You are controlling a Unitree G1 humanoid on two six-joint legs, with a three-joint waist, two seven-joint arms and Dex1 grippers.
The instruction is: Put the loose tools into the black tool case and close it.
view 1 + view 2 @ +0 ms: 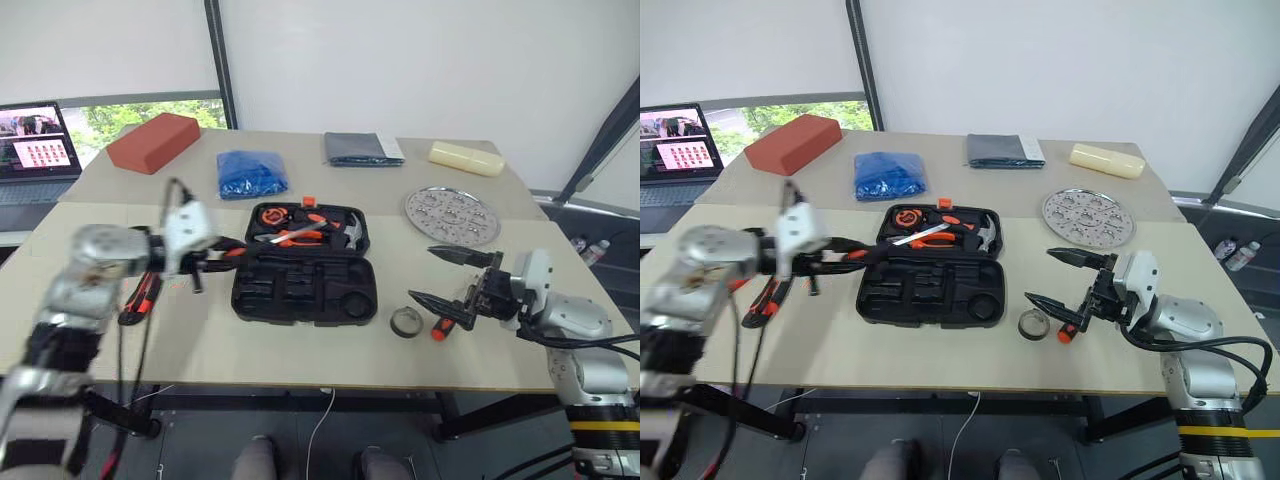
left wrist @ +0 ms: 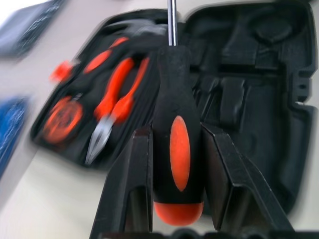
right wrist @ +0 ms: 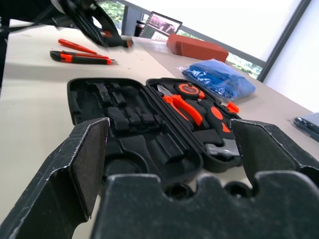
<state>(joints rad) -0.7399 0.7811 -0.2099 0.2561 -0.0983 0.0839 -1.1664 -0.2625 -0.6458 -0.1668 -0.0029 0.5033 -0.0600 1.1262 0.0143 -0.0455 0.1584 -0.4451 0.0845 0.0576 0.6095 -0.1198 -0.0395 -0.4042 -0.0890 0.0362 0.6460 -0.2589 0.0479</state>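
Observation:
The black tool case lies open in the middle of the table, with orange-handled pliers, a hammer and a tape measure in its far half. My left gripper hovers at the case's left edge, shut on a black-and-orange screwdriver whose shaft points over the case. My right gripper stands open to the right of the case, holding nothing. Just below it on the table lie a small dark tape roll and another black-and-orange screwdriver. A utility knife and a slim orange screwdriver lie left of the case.
Along the far side sit a red-brown block, a blue bag, a grey folded cloth and a pale yellow block. A round metal plate lies at back right. A laptop stands at far left.

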